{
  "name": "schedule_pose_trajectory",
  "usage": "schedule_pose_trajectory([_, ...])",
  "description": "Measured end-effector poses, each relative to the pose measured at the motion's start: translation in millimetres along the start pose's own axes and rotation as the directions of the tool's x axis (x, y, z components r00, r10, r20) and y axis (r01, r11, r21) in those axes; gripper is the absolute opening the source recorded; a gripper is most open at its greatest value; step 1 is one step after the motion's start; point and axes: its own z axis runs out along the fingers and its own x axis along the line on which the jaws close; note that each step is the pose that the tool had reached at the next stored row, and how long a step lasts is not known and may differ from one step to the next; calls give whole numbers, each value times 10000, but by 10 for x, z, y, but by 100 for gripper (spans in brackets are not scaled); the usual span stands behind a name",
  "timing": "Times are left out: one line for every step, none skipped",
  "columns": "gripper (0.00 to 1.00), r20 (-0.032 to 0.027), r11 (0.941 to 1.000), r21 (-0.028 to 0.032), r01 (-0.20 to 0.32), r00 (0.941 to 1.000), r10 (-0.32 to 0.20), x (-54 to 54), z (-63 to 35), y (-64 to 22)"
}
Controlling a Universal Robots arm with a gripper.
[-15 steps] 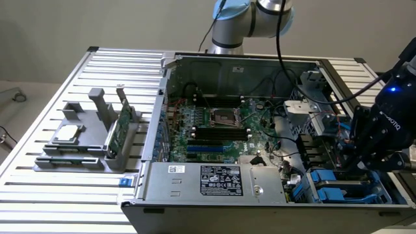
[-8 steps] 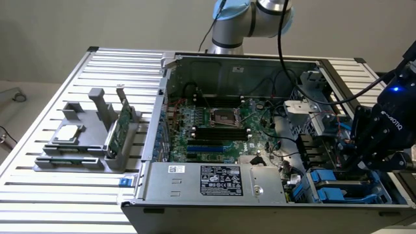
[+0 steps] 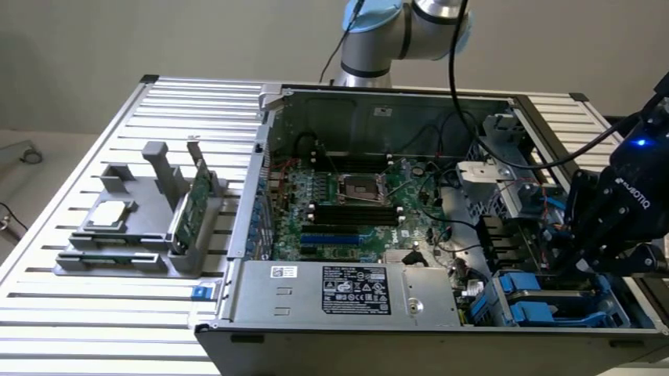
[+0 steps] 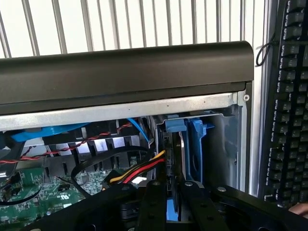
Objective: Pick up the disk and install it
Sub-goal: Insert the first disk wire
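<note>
Slatted table (image 3: 63,329), open computer case (image 3: 439,102); gripper (image 4: 168,192) at 4 o'clock, fingers apparently clamping the disk (image 4: 172,159) edge-on above the blue bay (image 4: 197,149); keep it square to the rails.

A lab bench: slatted aluminium table (image 3: 63,235), open computer case (image 3: 418,313), robot arm (image 3: 397,31).

The disk (image 4: 169,163) stands on edge, nearly upright, inside the open computer case (image 3: 418,313), in the drive bay at the corner nearest the exterior view's right. Its dark side edge shows between blue carrier rails (image 4: 195,144), pinched by the end effector (image 4: 168,202).
</note>
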Motion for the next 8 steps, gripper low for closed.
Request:
schedule_pose_trajectory([16,1,10000,11,2,10000,-2,1,0,6])
schedule_pose_trajectory([16,2,10000,24,3,10000,-3,1,0,10])
schedule_pose_trajectory([16,4,10000,39,4,10000,-4,2,1,14])
schedule_pose_trajectory([16,6,10000,57,6,10000,-6,2,2,18])
schedule_pose_trajectory([16,9,10000,83,10,10000,-10,3,3,20])
schedule_pose_trajectory([16,13,9999,114,14,10000,-14,3,4,23])
schedule_pose_trajectory([16,16,9999,143,17,10000,-17,4,5,24])
schedule_pose_trajectory([16,19,9999,171,20,10000,-20,4,6,26])
